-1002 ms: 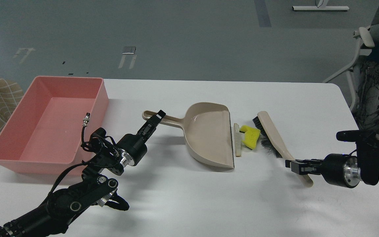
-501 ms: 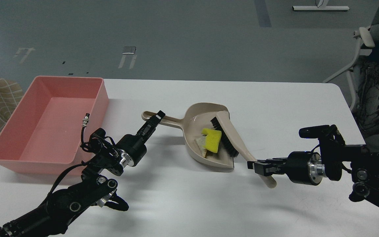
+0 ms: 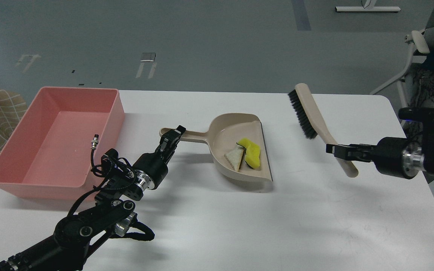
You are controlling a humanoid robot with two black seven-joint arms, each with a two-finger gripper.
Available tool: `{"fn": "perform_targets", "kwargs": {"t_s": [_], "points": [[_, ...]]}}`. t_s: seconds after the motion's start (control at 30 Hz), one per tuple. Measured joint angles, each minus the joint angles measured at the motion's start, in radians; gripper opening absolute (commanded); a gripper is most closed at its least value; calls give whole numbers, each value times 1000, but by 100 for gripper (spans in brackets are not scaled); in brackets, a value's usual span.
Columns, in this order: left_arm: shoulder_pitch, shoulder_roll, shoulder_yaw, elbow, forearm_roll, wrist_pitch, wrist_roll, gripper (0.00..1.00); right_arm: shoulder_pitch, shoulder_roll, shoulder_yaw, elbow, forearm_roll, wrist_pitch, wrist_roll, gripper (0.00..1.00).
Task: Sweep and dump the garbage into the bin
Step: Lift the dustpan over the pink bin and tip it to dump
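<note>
Both scraps of garbage lying inside the beige plastic handled dustpan (image 3: 239,150), near its open lip: bright yellow notched foam-like chunk (image 3: 252,153) on the far side from the handle, thin whitish wedge with a tan edge (image 3: 234,158) touching it on the handle side. Judged very light and loose, likely to slide or bounce out if the dustpan tips lip-down or jerks.

Left gripper (image 3: 170,140) closed around the dustpan's long handle near its end, a sound hold for a stiff, light pan. Right gripper (image 3: 339,151) clamped on the handle of the beige hand brush with black bristles (image 3: 307,114), raised clear, well to the dustpan's right.

Large shallow pink plastic bin (image 3: 116,109) left of the dustpan, empty of scraps. Dumping not yet done; lip best kept raised until over the rim.
</note>
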Motion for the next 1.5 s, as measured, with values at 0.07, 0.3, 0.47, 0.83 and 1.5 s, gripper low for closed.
{"fn": "perform_targets", "kwargs": {"t_s": [0.07, 0.3, 0.47, 0.83, 1.5], "points": [[-8, 3, -1, 0, -58, 0, 0, 0, -12, -55, 0, -15, 32, 0, 13, 0], [-28, 57, -69, -6, -164, -7, 0, 0, -87, -146, 0, -53, 86, -5, 55, 0], [-49, 155, -143, -64, -191, -23, 15, 0, -125, -144, -2, -41, 88, -30, 58, 0], [-12, 502, -431, -132, -416, -237, 50, 0, -129, -120, -4, -42, 88, -32, 58, 0], [291, 958, -499, 37, -197, -367, -186, 0, -127, -40, 13, -52, 88, -36, 56, 0]]}}
